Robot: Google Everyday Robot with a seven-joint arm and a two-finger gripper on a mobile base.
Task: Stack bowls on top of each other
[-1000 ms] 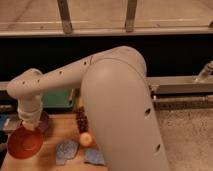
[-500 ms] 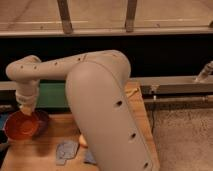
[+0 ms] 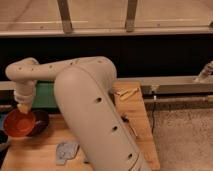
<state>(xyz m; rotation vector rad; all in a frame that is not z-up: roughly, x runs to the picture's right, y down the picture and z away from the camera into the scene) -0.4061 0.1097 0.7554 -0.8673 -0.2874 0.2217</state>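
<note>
Claw [image 3: 22, 108] over red-orange bowl [image 3: 19, 124], seemingly overlapping purple bowl [image 3: 41, 121], wooden table [image 3: 50, 140]

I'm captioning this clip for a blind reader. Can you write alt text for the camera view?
A white robot arm reaches left across a wooden table, its gripper at the rim of a red-orange bowl that overlaps a purple bowl. A green tray sits behind them.

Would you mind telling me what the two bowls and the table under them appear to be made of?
The red-orange bowl, under the gripper, looks like smooth plastic: uniform colour with a soft sheen. The purple bowl beside it seems similar but duller, though ceramic is possible. The table looks like pale unfinished wood with faint grain.
</note>
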